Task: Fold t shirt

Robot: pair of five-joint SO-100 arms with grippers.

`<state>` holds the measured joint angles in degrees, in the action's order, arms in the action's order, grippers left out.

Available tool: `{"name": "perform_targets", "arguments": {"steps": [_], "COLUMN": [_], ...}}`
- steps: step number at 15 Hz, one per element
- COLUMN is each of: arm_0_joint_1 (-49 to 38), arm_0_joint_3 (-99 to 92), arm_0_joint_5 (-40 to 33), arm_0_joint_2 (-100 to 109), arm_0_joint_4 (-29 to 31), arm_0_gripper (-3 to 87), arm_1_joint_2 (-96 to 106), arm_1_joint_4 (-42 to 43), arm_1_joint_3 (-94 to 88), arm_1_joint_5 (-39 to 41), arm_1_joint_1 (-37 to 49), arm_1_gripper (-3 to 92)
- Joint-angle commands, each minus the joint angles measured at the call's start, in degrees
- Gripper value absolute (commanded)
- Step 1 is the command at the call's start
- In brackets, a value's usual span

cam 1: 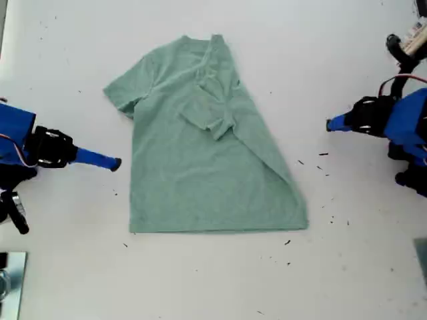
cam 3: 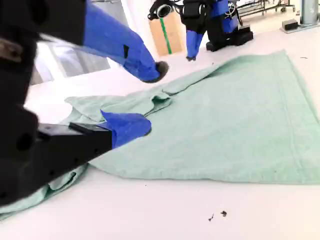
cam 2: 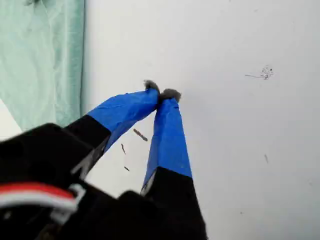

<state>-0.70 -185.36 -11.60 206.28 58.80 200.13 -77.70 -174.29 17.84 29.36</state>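
Observation:
The pale green t shirt (cam 1: 193,180) lies flat in the middle of the white table, collar toward the exterior view's top. One side is folded diagonally over the body, with a sleeve lying on top. My second gripper (cam 1: 115,163) hovers just off the shirt's edge at the exterior view's left. It stands open (cam 3: 152,97), holding nothing, with the t shirt (cam 3: 235,115) spread beyond it. My first gripper (cam 1: 329,125) is at the exterior view's right, apart from the cloth. It is shut (cam 2: 162,92) and empty above bare table, with the t shirt (cam 2: 45,60) off to one side.
Dark specks (cam 1: 323,160) dot the table between the shirt and my first gripper. Cables and a motor part (cam 1: 407,47) sit at the exterior view's top right. A shiny object (cam 1: 10,273) lies at its lower left. A cardboard box (cam 3: 167,32) stands beyond the table.

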Motion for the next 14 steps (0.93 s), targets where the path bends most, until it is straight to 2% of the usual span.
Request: {"name": "perform_targets", "arguments": {"steps": [1,2,3,4,6,9,10,11,12,14], "arm_0_joint_1": [-0.70,-0.53,-0.79,-2.64,-7.03,-9.32,-6.77,-7.56,-8.53,-7.56], "arm_0_joint_3": [-0.18,-0.18,0.00,0.00,-0.09,-0.18,-0.18,0.09,0.79,5.89], "arm_0_joint_5": [11.34,11.43,14.94,17.31,18.46,20.04,17.67,11.25,11.78,13.27], "arm_0_joint_2": [0.35,0.35,0.35,0.35,0.35,0.35,0.35,0.35,0.35,-0.18], "arm_0_joint_4": [0.44,0.53,0.44,0.53,0.00,-0.09,0.44,0.44,0.88,-1.14], "arm_0_gripper": [13.1,13.3,13.7,2.2,-0.1,-0.2,2.2,4.1,-0.1,-0.2], "arm_1_joint_2": [0.88,0.88,0.88,0.88,0.88,0.88,0.88,0.88,0.88,0.88], "arm_1_joint_4": [0.88,0.88,0.88,0.88,0.88,0.88,0.88,0.97,0.97,1.76], "arm_1_joint_3": [-3.60,-3.60,-3.60,-3.60,-3.60,-3.60,-3.60,-3.60,-3.60,-3.87], "arm_1_joint_5": [-6.59,-13.45,-14.94,-14.59,-5.27,-4.48,-0.88,-0.53,-0.70,-1.14], "arm_1_joint_1": [-6.15,-5.71,-4.92,-4.66,-4.04,-1.67,-1.05,-0.26,0.18,-1.14], "arm_1_gripper": [3.1,3.3,3.8,4.0,4.3,2.6,2.6,2.9,3.6,4.2]}}
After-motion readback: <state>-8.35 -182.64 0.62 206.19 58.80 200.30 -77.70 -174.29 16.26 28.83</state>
